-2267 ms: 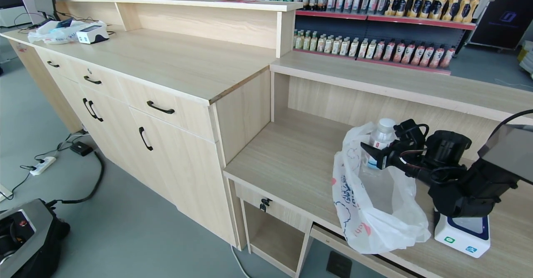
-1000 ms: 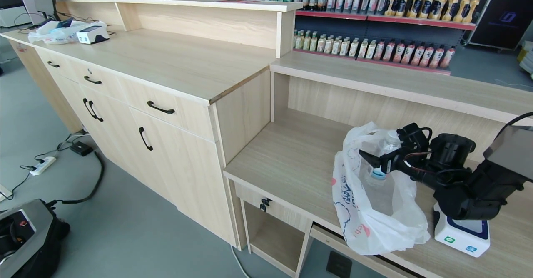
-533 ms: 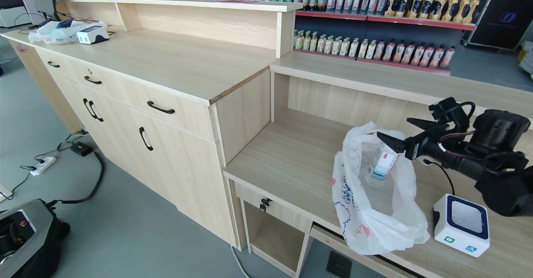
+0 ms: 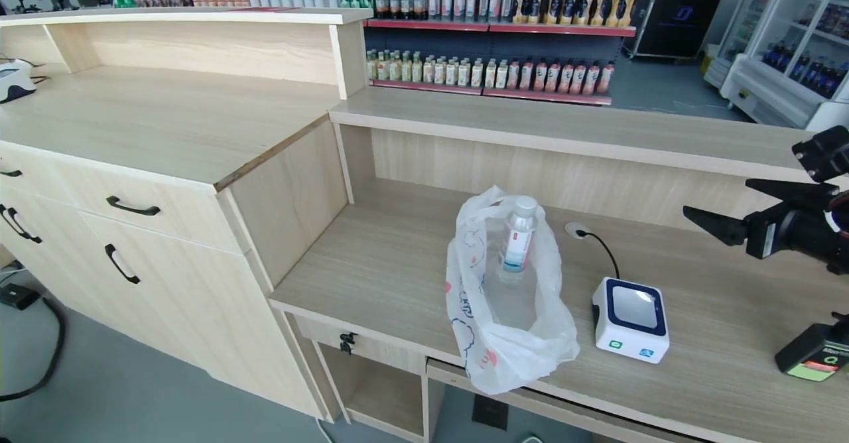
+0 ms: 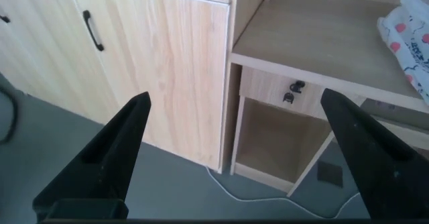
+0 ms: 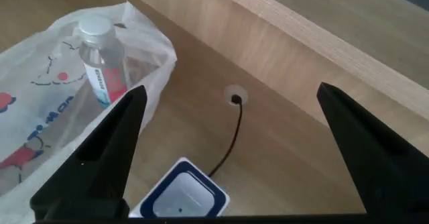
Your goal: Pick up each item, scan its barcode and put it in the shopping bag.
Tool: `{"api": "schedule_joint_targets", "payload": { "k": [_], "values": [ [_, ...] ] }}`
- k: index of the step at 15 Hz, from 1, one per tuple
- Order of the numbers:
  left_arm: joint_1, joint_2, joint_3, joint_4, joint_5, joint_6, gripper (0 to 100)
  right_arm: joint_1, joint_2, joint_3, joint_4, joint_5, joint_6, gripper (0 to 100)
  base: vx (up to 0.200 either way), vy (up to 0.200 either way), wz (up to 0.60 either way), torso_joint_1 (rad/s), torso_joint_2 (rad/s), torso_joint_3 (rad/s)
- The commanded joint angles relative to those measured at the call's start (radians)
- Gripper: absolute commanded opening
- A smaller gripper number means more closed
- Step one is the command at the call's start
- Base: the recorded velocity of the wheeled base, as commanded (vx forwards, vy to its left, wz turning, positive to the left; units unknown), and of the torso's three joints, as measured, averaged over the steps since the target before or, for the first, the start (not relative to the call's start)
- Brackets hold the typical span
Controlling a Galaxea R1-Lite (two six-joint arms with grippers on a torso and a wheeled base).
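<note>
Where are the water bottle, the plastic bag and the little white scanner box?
water bottle (image 4: 516, 241), head view, on its label.
plastic bag (image 4: 504, 358), head view, on its front wall.
scanner box (image 4: 631, 309), head view, on its top window.

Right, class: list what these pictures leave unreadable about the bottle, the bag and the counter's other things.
Water bottle's base: head view, veiled by the shopping bag.
Barcode on its label: too small in head and right wrist views.
Green-labelled item: head view, cut by the picture's edge; kind unclear.
Scanner: right wrist view, cut by the edge.
</note>
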Motion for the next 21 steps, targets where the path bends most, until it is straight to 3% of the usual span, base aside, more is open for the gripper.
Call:
{"api": "schedule_joint_targets", "payload": {
  "k": [1,3,8,14,21],
  "values": [
    [0.000,0.000,0.000,0.000,0.000,0.000,100,-0.049,-0.109,0.026,0.109,-0.091,-0.015,100,0.000,0.000,-0.60,0.002,0.00,0.007],
    [0.000,0.000,0.000,0.000,0.000,0.000,100,-0.049,-0.097,0.072,0.147,-0.216,-0.014,100,0.000,0.000,-0.60,0.000,0.00,0.000],
    [0.000,0.000,0.000,0.000,0.000,0.000,100,-0.050,-0.081,0.205,0.192,-0.228,-0.095,100,0.000,0.000,0.00,0.000,0.00,0.000],
    [0.000,0.000,0.000,0.000,0.000,0.000,100,-0.092,0.055,0.205,0.193,-0.277,-0.088,100,0.000,0.000,0.00,0.000,0.00,0.000],
    [0.000,0.000,0.000,0.000,0.000,0.000,100,-0.182,0.185,0.200,0.092,-0.303,-0.068,100,0.000,0.000,0.00,0.000,0.00,0.000]
  ]
}}
